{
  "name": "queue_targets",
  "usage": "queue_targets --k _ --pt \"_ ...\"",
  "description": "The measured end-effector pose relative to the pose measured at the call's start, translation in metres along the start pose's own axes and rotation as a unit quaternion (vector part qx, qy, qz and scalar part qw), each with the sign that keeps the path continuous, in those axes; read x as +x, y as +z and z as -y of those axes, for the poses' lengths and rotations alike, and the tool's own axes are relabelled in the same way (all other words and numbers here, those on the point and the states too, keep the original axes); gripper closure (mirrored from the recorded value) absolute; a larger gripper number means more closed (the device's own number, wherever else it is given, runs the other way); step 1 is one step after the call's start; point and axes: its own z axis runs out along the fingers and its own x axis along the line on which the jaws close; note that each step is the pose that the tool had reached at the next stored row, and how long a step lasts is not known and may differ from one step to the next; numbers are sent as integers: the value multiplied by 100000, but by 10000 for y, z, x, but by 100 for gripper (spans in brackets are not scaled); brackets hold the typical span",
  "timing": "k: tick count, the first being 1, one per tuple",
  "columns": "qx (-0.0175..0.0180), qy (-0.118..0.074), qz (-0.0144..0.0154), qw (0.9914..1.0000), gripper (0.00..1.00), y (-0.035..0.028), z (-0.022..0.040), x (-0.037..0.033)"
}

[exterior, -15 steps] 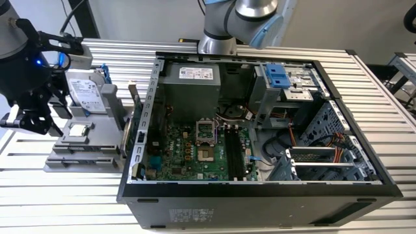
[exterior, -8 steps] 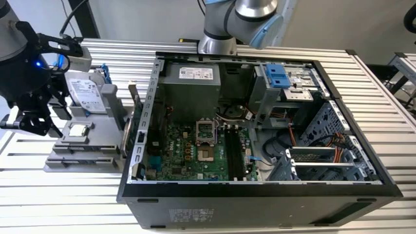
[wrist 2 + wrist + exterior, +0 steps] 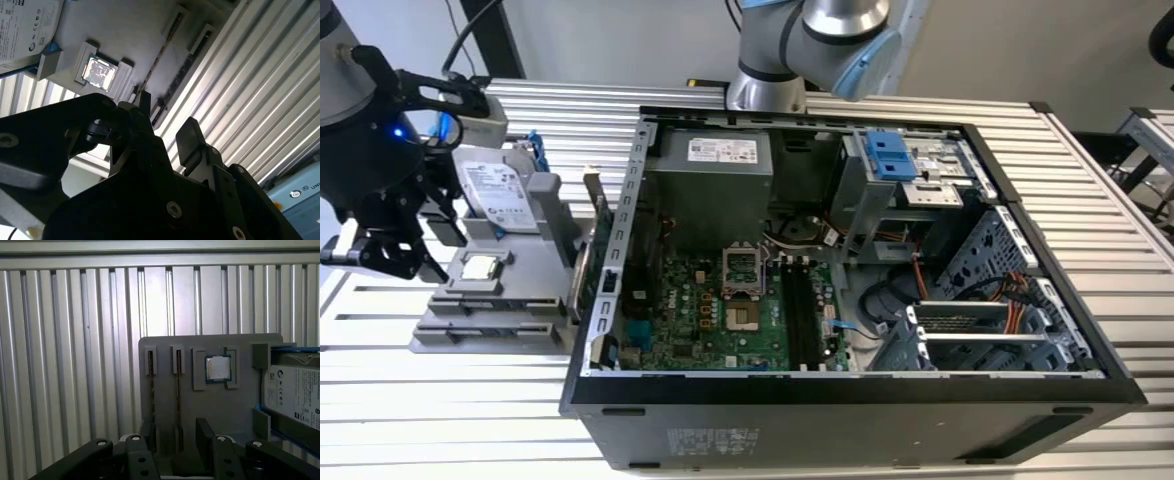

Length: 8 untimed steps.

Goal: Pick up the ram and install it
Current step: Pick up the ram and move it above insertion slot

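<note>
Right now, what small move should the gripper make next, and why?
Probably lower straight down. In the first wrist view the open gripper hovers over the gray holder, and one ram stick, standing on edge in its slot, lines up between the fingers, which apparently are not touching it yet.

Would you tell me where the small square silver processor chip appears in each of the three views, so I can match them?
Exterior view: the processor chip lies on the grey holder at the exterior view's left, next to the hard drive.
Second wrist view: the chip sits in the holder's square recess, near the hard drive.
First wrist view: same recess, between the hard drive and the narrow slots.
Shared landmark: the hard drive.
</note>
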Motion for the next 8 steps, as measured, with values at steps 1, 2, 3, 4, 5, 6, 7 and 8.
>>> queue_targets --k 1,2,3,4,5,6,7,8 --pt "1 -1 2 100000 0 3 -2 0" --pt "2 -1 3 100000 0 6 -4 0" --pt "6 0 6 100000 0 10 -7 0" --pt "13 4 12 100000 0 14 -11 0" --pt "7 0 7 100000 0 17 -14 1" --pt "4 -3 2 100000 0 22 -16 2" --pt "0 -2 -1 100000 0 26 -19 2" --pt "0 -2 -1 100000 0 30 -21 3"
